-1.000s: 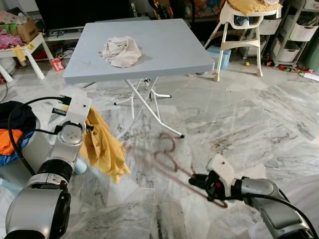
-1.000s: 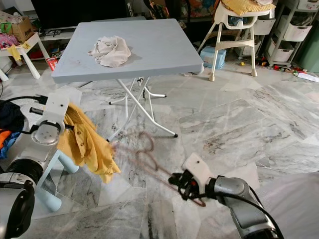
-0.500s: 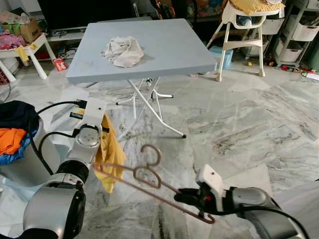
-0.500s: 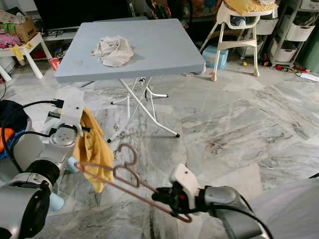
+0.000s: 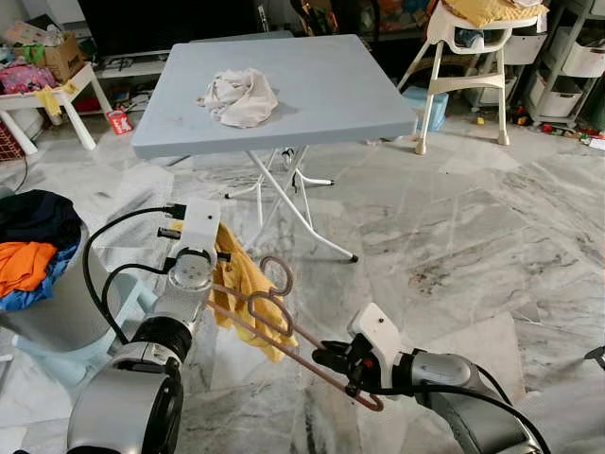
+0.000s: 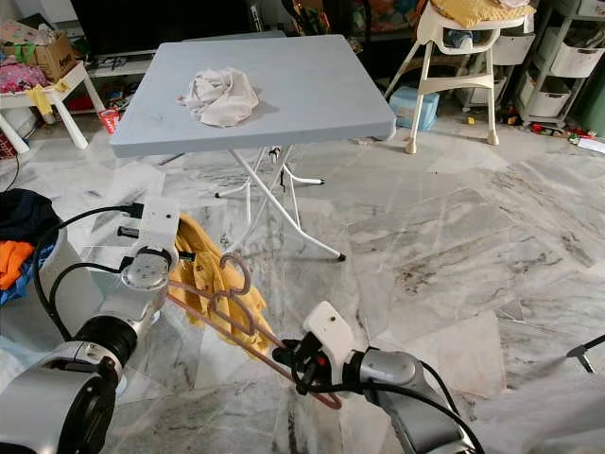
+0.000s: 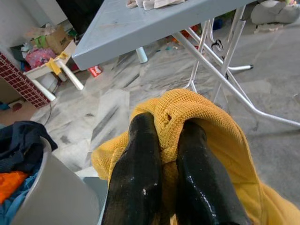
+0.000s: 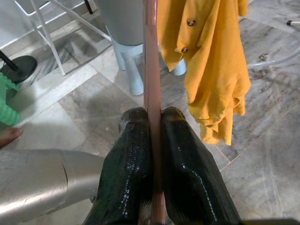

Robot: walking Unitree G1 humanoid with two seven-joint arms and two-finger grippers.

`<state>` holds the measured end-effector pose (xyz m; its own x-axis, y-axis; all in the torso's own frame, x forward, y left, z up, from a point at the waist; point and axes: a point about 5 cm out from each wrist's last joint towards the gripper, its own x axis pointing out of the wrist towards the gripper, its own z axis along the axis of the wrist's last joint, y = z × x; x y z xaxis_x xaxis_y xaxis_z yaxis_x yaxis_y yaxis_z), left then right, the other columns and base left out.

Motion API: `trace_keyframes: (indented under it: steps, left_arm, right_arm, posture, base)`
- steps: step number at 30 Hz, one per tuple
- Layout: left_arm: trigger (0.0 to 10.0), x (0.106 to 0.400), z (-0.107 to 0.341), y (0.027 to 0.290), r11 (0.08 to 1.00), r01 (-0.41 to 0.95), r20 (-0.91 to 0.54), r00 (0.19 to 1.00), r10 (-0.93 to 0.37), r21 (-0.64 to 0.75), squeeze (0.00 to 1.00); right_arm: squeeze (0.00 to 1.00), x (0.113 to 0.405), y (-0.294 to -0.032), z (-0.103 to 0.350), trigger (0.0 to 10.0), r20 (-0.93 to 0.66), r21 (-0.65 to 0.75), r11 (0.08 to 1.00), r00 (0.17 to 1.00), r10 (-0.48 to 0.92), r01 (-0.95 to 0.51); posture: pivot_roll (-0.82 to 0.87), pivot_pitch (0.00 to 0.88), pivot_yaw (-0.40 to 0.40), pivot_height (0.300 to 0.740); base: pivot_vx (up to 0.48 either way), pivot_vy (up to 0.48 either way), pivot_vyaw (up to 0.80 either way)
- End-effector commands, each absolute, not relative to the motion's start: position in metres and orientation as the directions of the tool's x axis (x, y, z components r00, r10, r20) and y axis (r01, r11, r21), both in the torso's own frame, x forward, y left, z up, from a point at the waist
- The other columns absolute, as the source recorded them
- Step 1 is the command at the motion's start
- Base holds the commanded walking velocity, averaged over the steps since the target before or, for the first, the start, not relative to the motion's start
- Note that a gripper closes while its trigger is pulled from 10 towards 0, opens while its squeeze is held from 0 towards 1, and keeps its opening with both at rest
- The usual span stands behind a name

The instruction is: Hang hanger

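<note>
My left gripper [image 7: 165,125] is shut on a fold of a yellow knit shirt [image 5: 248,295], which hangs down from it over the marble floor at the lower left. My right gripper [image 8: 151,115] is shut on one end of a pinkish-copper wire hanger [image 8: 151,65]. In the eye views the right gripper [image 5: 333,358] sits low in the middle, and the hanger slants up and left from it. The hanger's hook [image 5: 276,274] lies against the shirt, just right of my left wrist. I cannot tell whether the hanger is inside the shirt.
A grey folding table [image 5: 331,104] stands ahead, a crumpled white cloth [image 5: 241,95] on it and its metal legs [image 5: 298,203] close behind the shirt. A grey laundry basket [image 5: 47,317] with dark and orange clothes is at my left. A white high chair [image 5: 468,57] stands far right.
My right gripper has carried the hanger leftward until its hook meets the shirt. The left arm has brought the shirt in toward the middle. The camera has shifted slightly.
</note>
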<state>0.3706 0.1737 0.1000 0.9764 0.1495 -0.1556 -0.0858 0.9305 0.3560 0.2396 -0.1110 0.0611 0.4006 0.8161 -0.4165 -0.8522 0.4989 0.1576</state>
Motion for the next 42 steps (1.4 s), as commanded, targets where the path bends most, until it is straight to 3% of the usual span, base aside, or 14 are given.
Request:
trace_keyframes:
  steps: [1,8,22,32,42]
  left_arm:
    - [10.0,0.374,0.111,0.183,0.926,-0.118,-0.105,0.981,0.166,0.359,0.00]
    - [10.0,0.372,0.111,0.191,0.920,-0.132,-0.105,0.977,0.183,0.370,0.00]
    - [10.0,0.369,0.110,0.171,0.929,-0.085,-0.084,0.989,0.123,0.360,0.00]
    - [10.0,0.365,0.111,0.181,0.921,-0.117,-0.090,0.983,0.161,0.371,0.00]
    - [10.0,0.364,0.118,0.190,0.914,-0.195,-0.078,0.969,0.236,0.355,0.00]
  right_arm:
    - [0.00,0.238,-0.112,0.068,10.0,-0.386,0.165,0.461,0.373,0.844,-0.872]
    - [0.00,0.233,-0.120,0.073,10.0,-0.374,0.206,0.385,0.291,0.881,-0.900]
    - [0.00,0.250,-0.118,0.063,10.0,-0.411,0.117,0.503,0.420,0.809,-0.856]
    - [0.00,0.254,-0.110,0.054,10.0,-0.437,0.060,0.540,0.465,0.770,-0.839]
    - [0.00,0.257,-0.119,0.047,10.0,-0.485,0.032,0.570,0.487,0.727,-0.821]
  posture:
    - [0.02,0.015,0.063,0.740]
    - [0.03,0.013,0.063,0.740]
    - [0.04,0.011,0.067,0.740]
    - [0.04,0.008,0.065,0.740]
    - [0.04,0.006,0.065,0.740]
  base:
    - [0.000,0.000,0.00]
    - [0.000,0.000,0.00]
    - [0.000,0.000,0.00]
    - [0.000,0.000,0.00]
    - [0.000,0.000,0.00]
